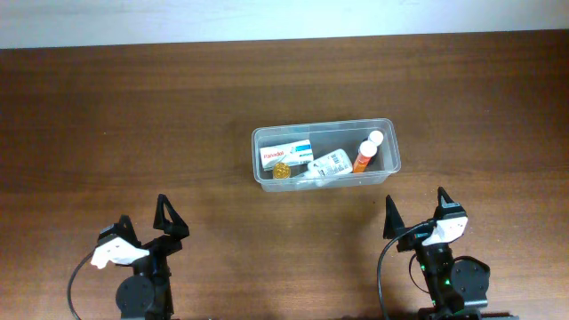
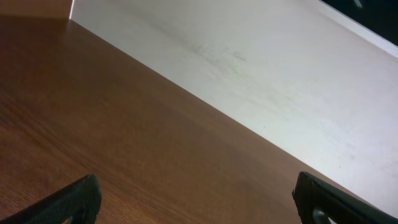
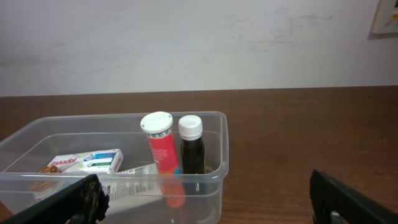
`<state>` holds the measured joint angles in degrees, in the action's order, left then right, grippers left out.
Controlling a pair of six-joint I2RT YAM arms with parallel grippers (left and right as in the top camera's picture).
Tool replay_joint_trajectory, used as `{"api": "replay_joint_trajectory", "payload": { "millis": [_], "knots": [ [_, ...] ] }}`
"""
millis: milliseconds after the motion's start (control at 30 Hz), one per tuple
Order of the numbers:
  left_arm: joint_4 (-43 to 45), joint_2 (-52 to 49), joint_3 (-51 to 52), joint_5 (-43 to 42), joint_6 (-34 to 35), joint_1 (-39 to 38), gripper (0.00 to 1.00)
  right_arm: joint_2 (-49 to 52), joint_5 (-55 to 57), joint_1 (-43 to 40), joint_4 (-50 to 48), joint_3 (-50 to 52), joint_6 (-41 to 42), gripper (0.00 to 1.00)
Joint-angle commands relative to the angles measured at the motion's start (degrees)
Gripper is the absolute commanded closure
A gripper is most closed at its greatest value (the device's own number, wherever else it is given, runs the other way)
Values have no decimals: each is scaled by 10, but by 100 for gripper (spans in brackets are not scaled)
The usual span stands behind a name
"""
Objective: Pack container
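The clear plastic container [image 1: 392, 163] sits right of the table's centre. Inside lie a white and red box [image 1: 285, 153], a gold round item [image 1: 281, 171], a white tube [image 1: 329, 165], an orange tube with a white cap [image 1: 365, 156] and a dark bottle with a white cap [image 1: 376, 140]. In the right wrist view the container [image 3: 124, 176] shows the orange tube [image 3: 163, 149] and dark bottle [image 3: 191, 151] at its right end. My left gripper [image 1: 145, 218] is open and empty at the front left. My right gripper [image 1: 416, 210] is open and empty, in front of the container.
The brown wooden table [image 1: 133, 124] ends at a pale wall [image 1: 267, 18] along the far side. The left wrist view shows only tabletop [image 2: 124, 137] and wall [image 2: 261, 68].
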<state>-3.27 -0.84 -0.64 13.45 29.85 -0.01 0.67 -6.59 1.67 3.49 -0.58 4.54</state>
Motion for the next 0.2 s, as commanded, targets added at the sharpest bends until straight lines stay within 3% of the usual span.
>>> {"api": "replay_joint_trajectory", "payload": {
  "millis": [0, 167],
  "knots": [
    [-3, 5, 1, -6, -1, 3, 1, -5, -5, 6, 4, 3, 3, 2],
    [-3, 5, 1, -6, -1, 3, 0, -5, -5, 6, 4, 3, 4, 2]
  ]
}}
